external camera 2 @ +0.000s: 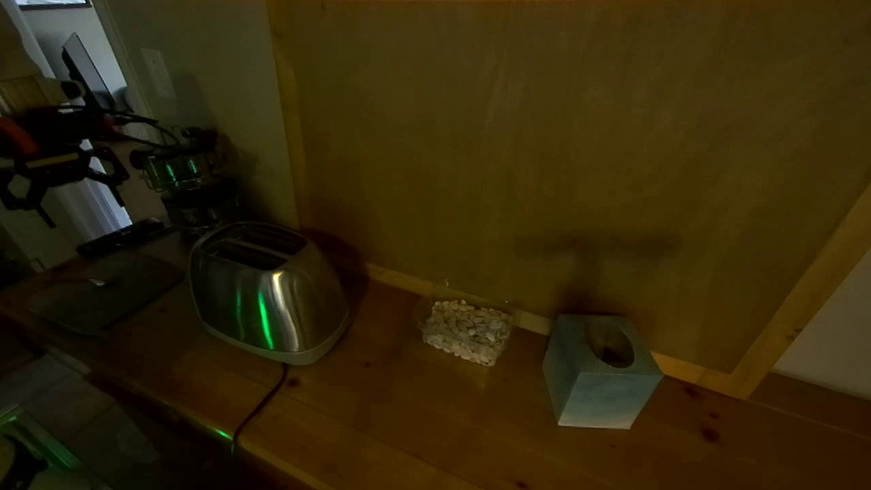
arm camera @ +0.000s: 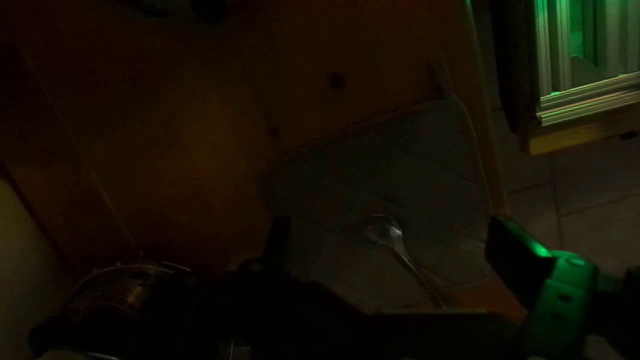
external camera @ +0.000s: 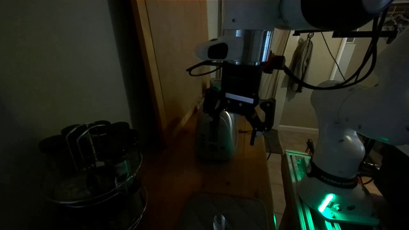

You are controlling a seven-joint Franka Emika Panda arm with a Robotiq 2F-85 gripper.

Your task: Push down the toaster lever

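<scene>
- On the dark band [external camera: 332,178] round the foot of the arm [external camera: 340,150], "FRANKA" can be read, followed by "EMI"; the letters after that are blurred.
- Dark marks are seen on the end of the toaster [external camera: 222,150], too dim to be read.
- The toaster is stood upright on the surface [external camera 2: 408,422], near the wooden panel [external camera 2: 544,136] at the back, and is seen in both exterior views.
- Its shiny silver sides are rounded toward a darker top, into which two long slots are cut; a pale base is shown beneath, and streaks of green light are reflected in one side.
- The lever cannot be made out; in an exterior view, part of the toaster's end is hidden by the claw [external camera: 233,138].
- The claw is held in the air, pointed downward and well apart from the toaster, its fingers [arm camera: 512,255] spread wide.
- In the wrist view, the mat [arm camera: 420,190] and the spoon [arm camera: 385,231] laid on it are seen below, between the fingers.
- Room is left on the wood between toaster and mat, and between toaster and front edge [external camera 2: 221,433]; there the cord [external camera 2: 262,401] is led over the edge.
- Past the toaster's far end, a tub [external camera 2: 476,354] filled with pale pebbles and a box [external camera 2: 602,371] with an oval hole are set well apart from it, near the panel.
- By the wall, a rack [external camera: 124,184] is filled with dark jars [external camera: 118,135].
- Between the edge and the metal frame [external camera: 298,209] on which the arm is mounted, a gap is left, with floor [external camera: 276,179] seen below.
</scene>
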